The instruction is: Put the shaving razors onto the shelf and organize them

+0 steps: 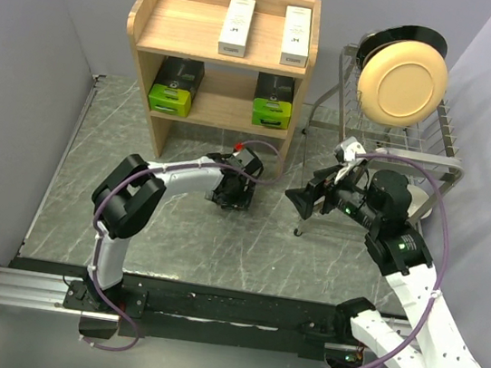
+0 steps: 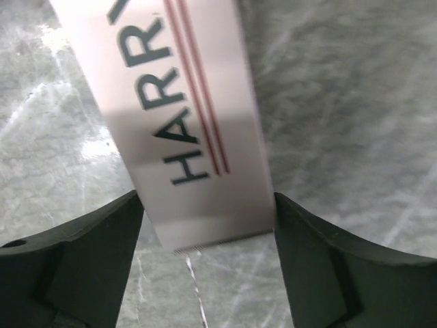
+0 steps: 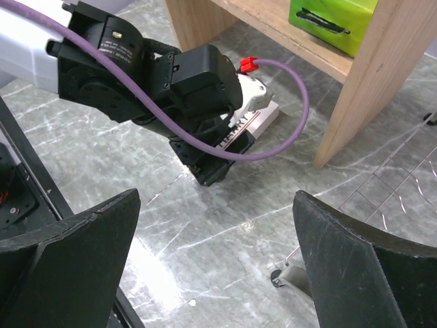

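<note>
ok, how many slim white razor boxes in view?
3. Two white boxes lie on the top tier of the shelf, left and right; a third lies on the table between the fingers of the left gripper. The left arm may hide more.

Wire rack sitting back right on grey marbled table. Cream plate, dark dish behind it, standing on edge in rack's left end. Plain pale walls around.

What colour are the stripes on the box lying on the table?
Red: two thin lines along the white razor box, clearest in the left wrist view.
</note>
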`<action>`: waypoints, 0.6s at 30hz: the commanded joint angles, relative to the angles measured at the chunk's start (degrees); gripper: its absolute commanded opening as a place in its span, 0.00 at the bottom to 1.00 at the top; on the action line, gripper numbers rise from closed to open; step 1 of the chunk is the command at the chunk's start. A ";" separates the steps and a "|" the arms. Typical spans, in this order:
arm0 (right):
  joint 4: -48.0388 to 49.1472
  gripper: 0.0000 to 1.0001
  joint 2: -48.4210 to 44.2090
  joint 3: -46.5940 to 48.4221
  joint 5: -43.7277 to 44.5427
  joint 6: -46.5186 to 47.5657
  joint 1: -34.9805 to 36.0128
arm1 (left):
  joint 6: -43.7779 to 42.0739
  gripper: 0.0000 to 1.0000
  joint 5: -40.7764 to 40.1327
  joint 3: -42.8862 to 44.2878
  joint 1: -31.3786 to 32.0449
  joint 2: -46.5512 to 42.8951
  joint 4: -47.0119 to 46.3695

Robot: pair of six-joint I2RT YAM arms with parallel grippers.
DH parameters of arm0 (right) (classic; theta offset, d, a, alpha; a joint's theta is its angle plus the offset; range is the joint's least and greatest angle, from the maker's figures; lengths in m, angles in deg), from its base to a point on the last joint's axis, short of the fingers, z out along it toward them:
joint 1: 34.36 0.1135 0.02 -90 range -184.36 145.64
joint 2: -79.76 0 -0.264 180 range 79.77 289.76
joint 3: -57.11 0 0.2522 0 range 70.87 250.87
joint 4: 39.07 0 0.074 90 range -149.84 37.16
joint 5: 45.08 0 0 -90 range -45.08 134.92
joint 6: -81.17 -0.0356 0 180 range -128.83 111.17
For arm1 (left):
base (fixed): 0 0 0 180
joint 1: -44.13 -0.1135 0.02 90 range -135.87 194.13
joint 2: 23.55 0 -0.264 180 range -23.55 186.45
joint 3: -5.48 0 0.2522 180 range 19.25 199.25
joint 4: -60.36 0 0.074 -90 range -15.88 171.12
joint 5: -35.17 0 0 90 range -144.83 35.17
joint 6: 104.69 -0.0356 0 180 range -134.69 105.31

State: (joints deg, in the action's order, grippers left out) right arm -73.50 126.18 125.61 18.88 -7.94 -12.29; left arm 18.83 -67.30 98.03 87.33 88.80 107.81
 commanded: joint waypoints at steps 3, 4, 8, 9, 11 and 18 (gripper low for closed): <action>0.71 1.00 0.17 1.16 -0.50 -0.09 -0.44 | 0.42 0.72 0.77 -1.70 -1.54 0.23 -1.34; 0.71 1.00 0.17 0.98 -0.59 -0.27 -0.53 | -0.20 0.69 3.39 -2.05 -1.71 -0.38 -2.48; 1.15 1.00 0.43 0.54 -1.38 -0.71 -0.44 | -3.01 0.60 9.99 -4.33 -2.77 -1.70 -4.76; 1.33 1.00 0.78 0.54 -1.38 -0.71 -0.44 | -3.37 0.57 11.31 -4.69 -3.03 -2.31 -5.04; 1.42 1.00 0.96 0.63 -1.55 -0.71 -0.44 | -3.98 0.55 13.86 -6.17 -3.56 -3.37 -5.65; 2.29 1.00 2.27 0.37 -2.69 -4.04 -0.36 | -4.43 0.45 32.61 -15.49 -9.70 -13.72 -10.56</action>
State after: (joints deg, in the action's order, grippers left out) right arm -73.48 127.88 125.61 17.94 -9.45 -12.40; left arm 15.05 -52.69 87.73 81.43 82.24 100.21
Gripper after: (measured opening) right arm 0.999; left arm 0.601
